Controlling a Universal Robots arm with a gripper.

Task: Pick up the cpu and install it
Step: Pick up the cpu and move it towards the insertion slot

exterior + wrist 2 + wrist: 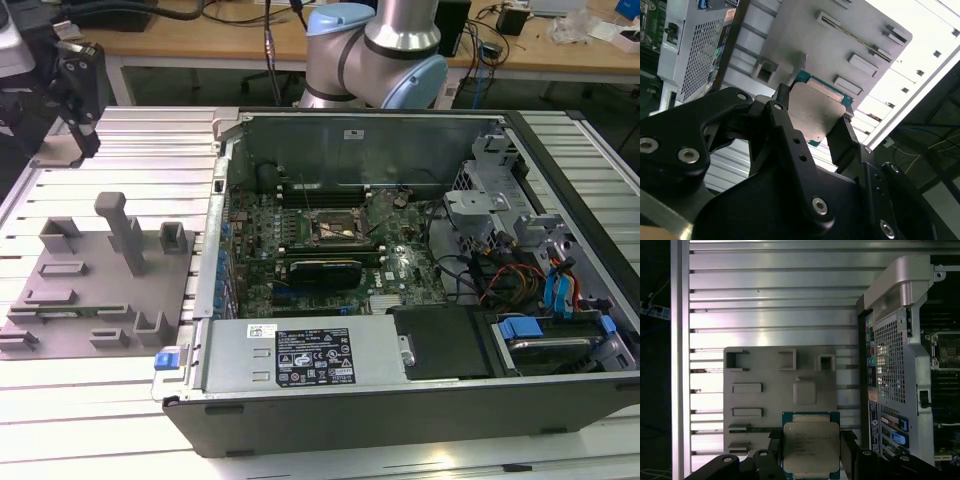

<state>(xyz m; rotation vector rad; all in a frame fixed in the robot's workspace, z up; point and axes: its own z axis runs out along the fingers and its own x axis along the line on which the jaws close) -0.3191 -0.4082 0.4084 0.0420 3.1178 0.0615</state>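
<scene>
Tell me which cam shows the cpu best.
First wrist view: the cpu faces the lens, its silvery top square-on, held at two opposite edges by the claw. The second wrist view shows the cpu at a slant, with the claw's fingers covering part of it. In the exterior view it is too small to tell.

Bright overhead light, harsh glare on ribbed table (920,55).

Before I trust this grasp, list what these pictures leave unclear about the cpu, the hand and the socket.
- cpu underside: faces away from both wrist views; one edge is cut off by the frame in the first wrist view.
- hand contact on the cpu's edges: hidden by its own black links in the second wrist view.
- socket pins: too small to tell in the exterior view.
</scene>
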